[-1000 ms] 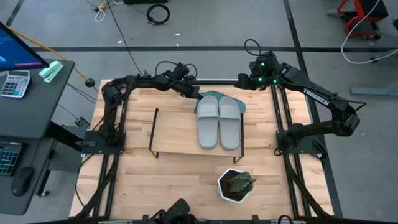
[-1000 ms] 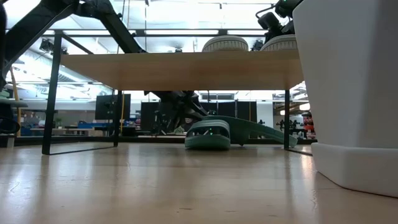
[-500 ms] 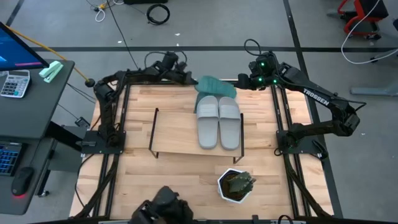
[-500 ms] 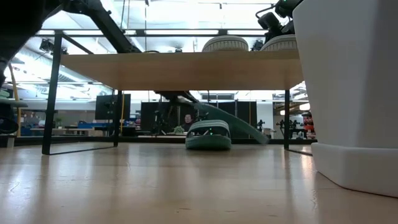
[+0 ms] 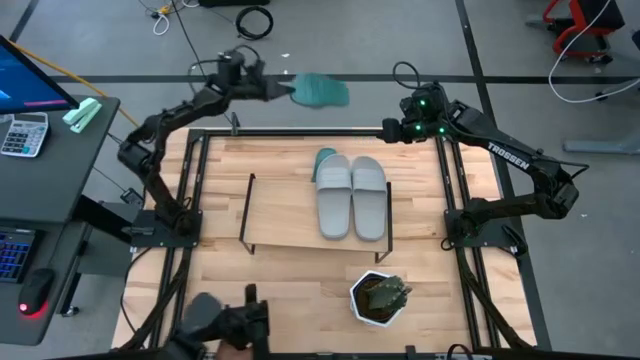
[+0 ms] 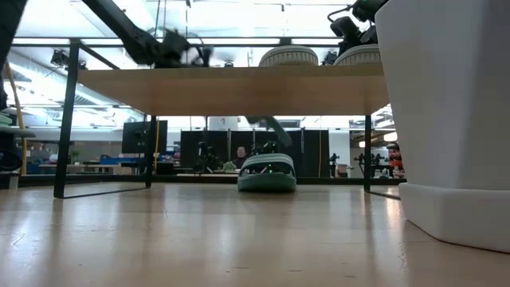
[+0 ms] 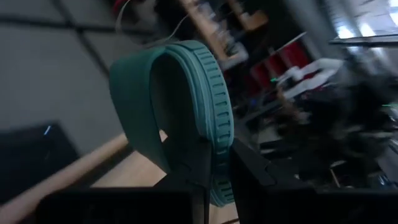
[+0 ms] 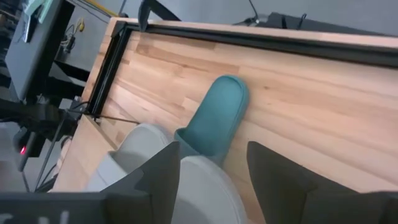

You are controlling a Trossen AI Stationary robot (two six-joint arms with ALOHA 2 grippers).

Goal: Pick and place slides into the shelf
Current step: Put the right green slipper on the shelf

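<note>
Light-wood shelf point(image 5: 285, 212) on thin black wire legs carried two light grey slides point(image 5: 351, 195) side by side at its right end, soles down, toes toward the back; rest of the board bare. White hexagonal plant pot point(image 5: 378, 298) stood in front of the shelf's right corner and held a small green plant point(image 5: 386, 291).

One teal slide point(image 5: 321, 90) was up in the air behind the shelf, past the table's back edge, held by the left gripper point(image 5: 272, 88). Left wrist view showed the dark fingers point(image 7: 186, 168) pinched on the slide's sole, ribbed edge visible, rubbery look.

Second teal slide point(image 8: 213, 118) lay flat on the tabletop point(image 5: 210, 290) just behind the shelf, partly tucked under its rear edge beside the grey pair; low view showed it point(image 6: 267, 171) under the shelf board, sole down.

Right gripper point(image 5: 390, 130) hung behind the shelf's right end, near the table's back rail, holding nothing; its fingers point(image 8: 158, 171) stood spread apart in the right wrist view.
</note>
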